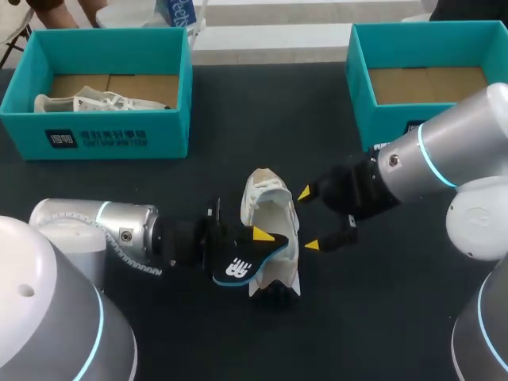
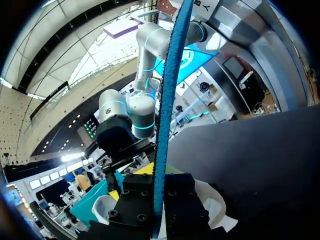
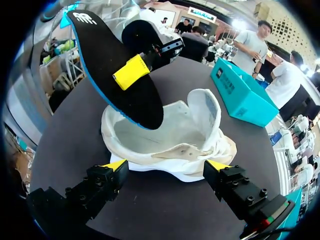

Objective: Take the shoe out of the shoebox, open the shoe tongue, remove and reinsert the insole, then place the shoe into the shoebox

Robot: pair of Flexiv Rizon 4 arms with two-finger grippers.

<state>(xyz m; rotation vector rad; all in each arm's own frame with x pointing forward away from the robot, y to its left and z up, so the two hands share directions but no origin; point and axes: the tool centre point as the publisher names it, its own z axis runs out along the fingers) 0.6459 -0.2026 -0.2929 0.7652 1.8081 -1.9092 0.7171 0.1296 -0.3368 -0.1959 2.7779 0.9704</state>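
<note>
Head view: left gripper (image 1: 259, 238) pinches the insole (image 1: 238, 268) over the shoe (image 1: 266, 190); right gripper (image 1: 308, 219) spread beside it

Shoe (image 1: 270, 202) on table (image 1: 238, 127) centre; insole (image 1: 242, 266) partly over its opening; left shoebox (image 1: 111, 127), right shoebox (image 1: 389, 119) behind.

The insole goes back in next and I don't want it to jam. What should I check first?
1. Left claw shut on insole: ok.
2. Insole end over the shoe: ok.
3. Shoe spread wide open: ok.
4. Insole touching the shoe inside: cannot tell.
5. Right claw steadying the shoe: not ok; it is open, with the shoe just ahead of it.
6. Right box free for the shoe: ok, visible floor bare.
</note>
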